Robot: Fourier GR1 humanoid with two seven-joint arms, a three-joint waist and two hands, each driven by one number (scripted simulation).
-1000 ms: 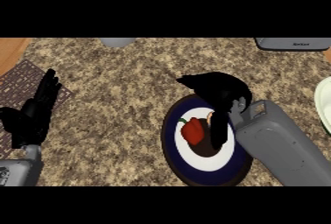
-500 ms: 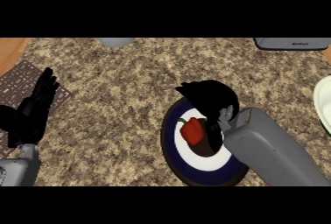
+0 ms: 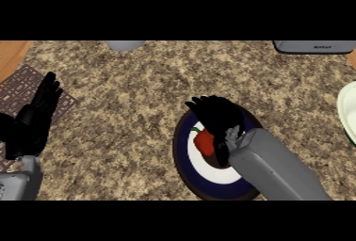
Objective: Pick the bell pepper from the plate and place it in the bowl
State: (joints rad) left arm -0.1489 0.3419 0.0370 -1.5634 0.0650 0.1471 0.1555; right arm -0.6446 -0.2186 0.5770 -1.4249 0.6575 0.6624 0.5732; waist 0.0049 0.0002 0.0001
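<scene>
On plate point(image 3: 208, 181) — bell pepper point(image 3: 204, 142)

Kitchen setting, a speckled brown granite bench point(image 3: 139, 84) filled the view, a round plate point(image 3: 186, 162) with a red pepper point(image 3: 204, 142) sat on it, a pale bowl point(image 3: 346, 113) at the right edge, a woven mat point(image 3: 21, 87) at left, a grey appliance point(image 3: 314, 46) at the top edge.

Red bell pepper point(image 3: 204, 142); navy-and-white ringed plate point(image 3: 208, 181); speckled brown counter point(image 3: 139, 89).

Even, soft overhead light; faint shadows.
</scene>
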